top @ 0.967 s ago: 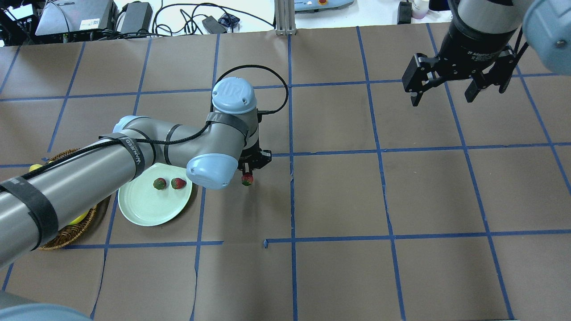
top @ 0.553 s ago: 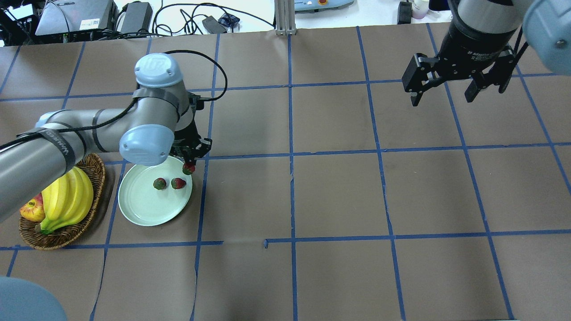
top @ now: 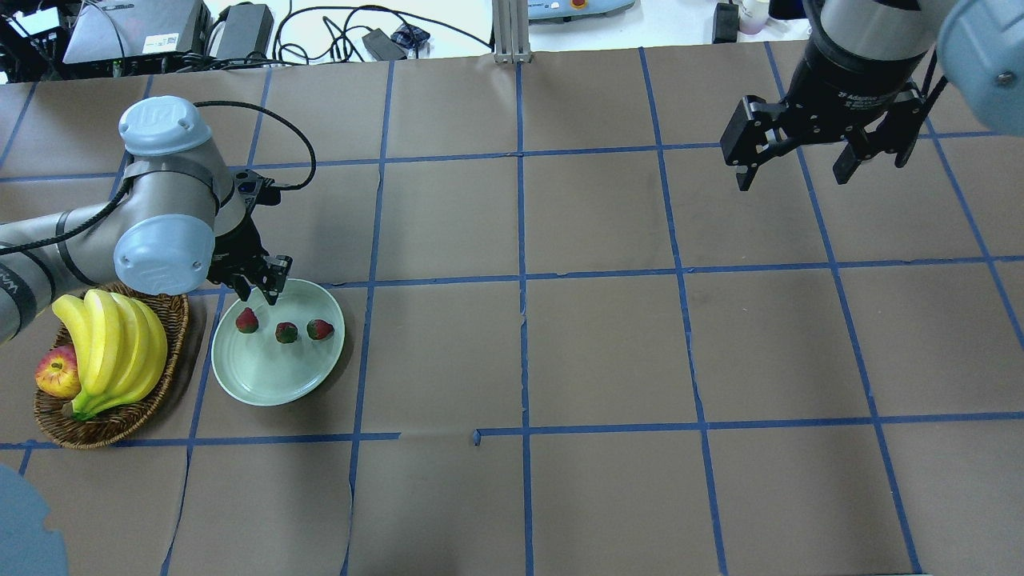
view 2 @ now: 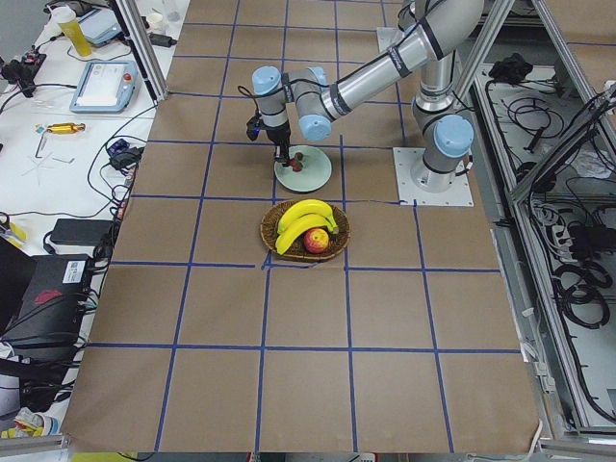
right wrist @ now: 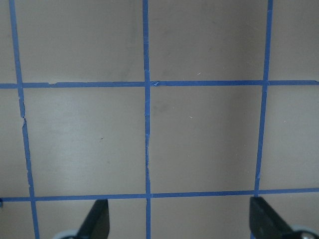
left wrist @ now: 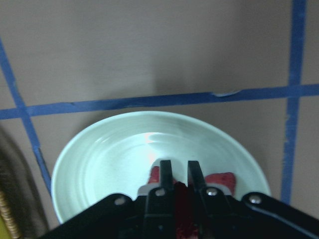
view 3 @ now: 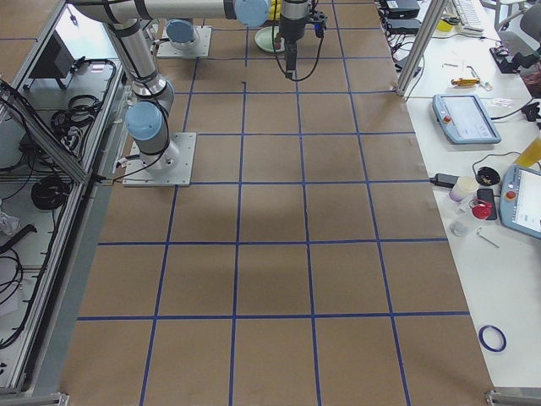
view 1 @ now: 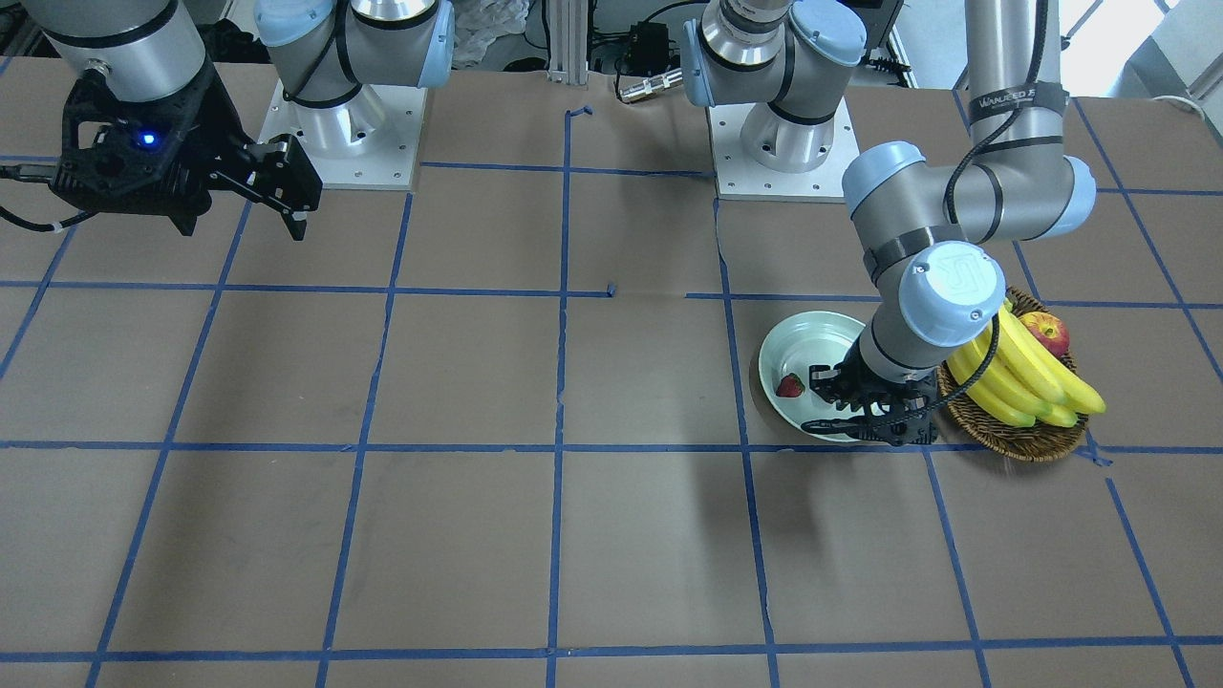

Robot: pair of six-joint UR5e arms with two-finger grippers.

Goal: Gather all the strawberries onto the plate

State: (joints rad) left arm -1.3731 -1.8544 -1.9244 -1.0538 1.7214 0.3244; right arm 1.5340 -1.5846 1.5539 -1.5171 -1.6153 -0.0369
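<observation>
L gripper [left wrist: 177,169] releases 3rd strawberry [top: 246,320] on plate [top: 264,378], 2 other strawberries [top: 286,332] just beside.

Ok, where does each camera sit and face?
Front: across brown taped table, facing left arm, right arm.
Overhead: behind robot, over both; shares round mint-green plate with front.
Exterior left: table end, left arm near.
Exterior right: opposite end, right arm near.
Left wrist: left gripper releasing small red strawberry on plate.
Right wrist: right gripper over table.
</observation>
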